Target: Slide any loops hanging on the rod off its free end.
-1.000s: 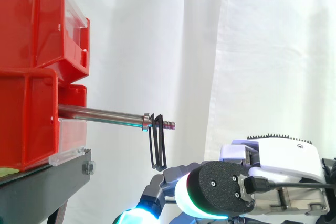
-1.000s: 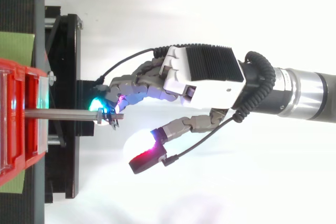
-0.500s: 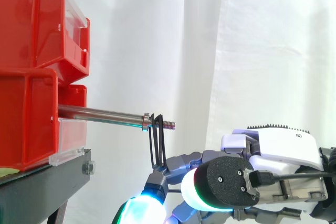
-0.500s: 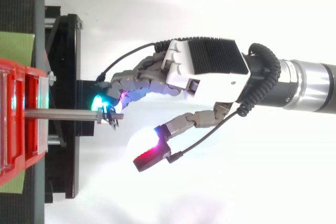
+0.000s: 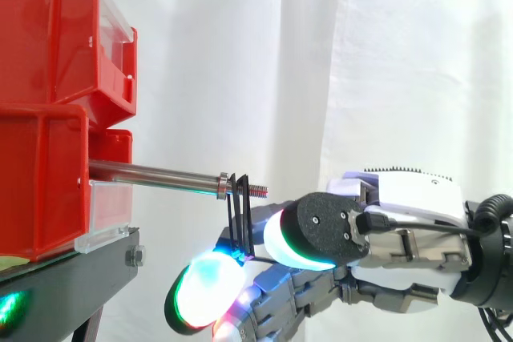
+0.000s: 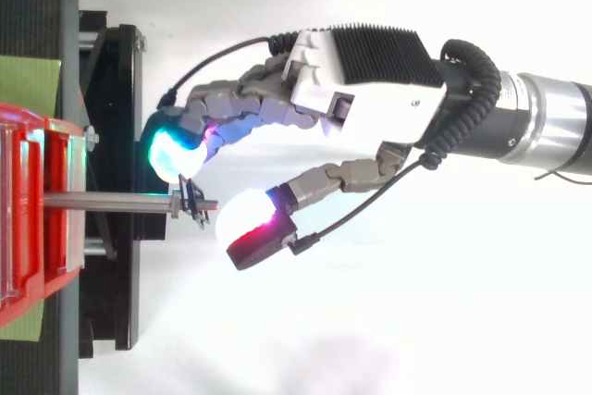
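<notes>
**Fixture.** Two stacked red plastic bins [image 5: 48, 118] stand at the left on a black metal stand [image 5: 72, 274]. Together they act as the anchor for a bare steel rod [image 5: 152, 174], which projects level to the right with its far end unsupported. That open end is the only exit for anything hung on the rod.

**Stop and load.** A narrow metal collar [image 5: 222, 186] sits near the free end. Just right of it hang the thin black loops [image 5: 239, 214], resting on the short threaded tip [image 5: 256, 191]. They hang straight down under their own weight, which leaves their lower part free to be taken hold of. Judged from this position, only the length of the tip remains to be travelled.

**Hand.** The hand [image 6: 370, 90] enters from the right, below rod height in the side view. It is open: the fingers are loosely curved and the thumb is spread away from them, gripping nothing. In the top view a green-glowing fingertip pad [image 6: 171, 154] lies on one side of the rod beside the collar. The white thumb pad [image 6: 242, 224] lies on the other side, just beyond the tip. The loops [image 6: 191, 210] fall in the gap between them, apart from both pads. In the side view the loops' lower end is visible in front of a grey finger, so contact there cannot be determined. The bracketing posture suits a pinch followed by a pull to the right.
</notes>
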You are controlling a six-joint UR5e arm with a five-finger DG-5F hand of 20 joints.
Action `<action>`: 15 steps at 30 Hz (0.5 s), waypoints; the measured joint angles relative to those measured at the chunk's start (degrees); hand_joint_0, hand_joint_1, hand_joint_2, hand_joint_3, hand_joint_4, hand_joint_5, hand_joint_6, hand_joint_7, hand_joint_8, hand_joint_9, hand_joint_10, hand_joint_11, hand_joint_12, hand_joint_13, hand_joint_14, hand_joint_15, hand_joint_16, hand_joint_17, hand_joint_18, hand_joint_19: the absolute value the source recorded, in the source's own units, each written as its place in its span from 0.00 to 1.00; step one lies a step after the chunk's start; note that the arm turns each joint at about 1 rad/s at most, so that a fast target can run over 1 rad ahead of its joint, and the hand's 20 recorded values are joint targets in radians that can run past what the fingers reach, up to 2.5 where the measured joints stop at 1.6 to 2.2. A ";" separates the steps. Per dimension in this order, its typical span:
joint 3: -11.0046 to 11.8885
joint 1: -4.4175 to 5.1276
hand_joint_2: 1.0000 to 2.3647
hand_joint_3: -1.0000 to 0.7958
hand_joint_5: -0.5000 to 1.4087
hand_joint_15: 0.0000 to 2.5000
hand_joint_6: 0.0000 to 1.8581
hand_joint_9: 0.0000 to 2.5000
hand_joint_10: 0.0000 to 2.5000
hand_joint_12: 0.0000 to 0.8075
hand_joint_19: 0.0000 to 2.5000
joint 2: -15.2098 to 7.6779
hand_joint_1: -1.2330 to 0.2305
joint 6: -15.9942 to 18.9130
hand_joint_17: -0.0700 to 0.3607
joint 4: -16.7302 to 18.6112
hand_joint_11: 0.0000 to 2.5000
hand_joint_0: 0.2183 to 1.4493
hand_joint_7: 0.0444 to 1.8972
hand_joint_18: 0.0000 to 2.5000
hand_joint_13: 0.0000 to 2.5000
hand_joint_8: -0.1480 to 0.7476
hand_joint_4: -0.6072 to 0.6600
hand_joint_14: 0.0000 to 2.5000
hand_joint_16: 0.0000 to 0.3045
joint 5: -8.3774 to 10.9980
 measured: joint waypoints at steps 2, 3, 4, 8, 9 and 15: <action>0.13 -0.16 0.00 0.31 0.18 0.05 0.27 0.34 0.00 0.33 0.16 0.00 0.48 0.04 0.37 -0.04 0.11 0.27 0.52 0.31 0.33 0.45 0.65 0.00 0.13 -0.07; 0.16 -0.21 0.00 0.31 0.18 0.05 0.27 0.34 0.00 0.33 0.16 0.01 0.48 0.05 0.37 -0.08 0.11 0.27 0.52 0.31 0.33 0.45 0.65 0.00 0.13 -0.09; 0.19 -0.25 0.00 0.31 0.18 0.05 0.27 0.34 0.00 0.33 0.16 0.01 0.48 0.06 0.37 -0.11 0.11 0.27 0.52 0.31 0.33 0.45 0.65 0.00 0.13 -0.11; 0.20 -0.30 0.00 0.31 0.18 0.06 0.27 0.34 0.00 0.33 0.16 -0.01 0.47 0.07 0.37 -0.08 0.11 0.27 0.52 0.31 0.33 0.45 0.65 0.00 0.13 -0.12; 0.20 -0.30 0.00 0.31 0.18 0.06 0.27 0.34 0.00 0.33 0.16 -0.01 0.47 0.07 0.37 -0.03 0.11 0.27 0.52 0.31 0.33 0.45 0.65 0.00 0.13 -0.13; 0.22 -0.12 0.00 0.31 0.18 0.05 0.27 0.34 0.00 0.33 0.16 -0.01 0.44 0.00 0.37 0.24 0.11 0.27 0.53 0.32 0.33 0.45 0.65 0.00 0.13 -0.10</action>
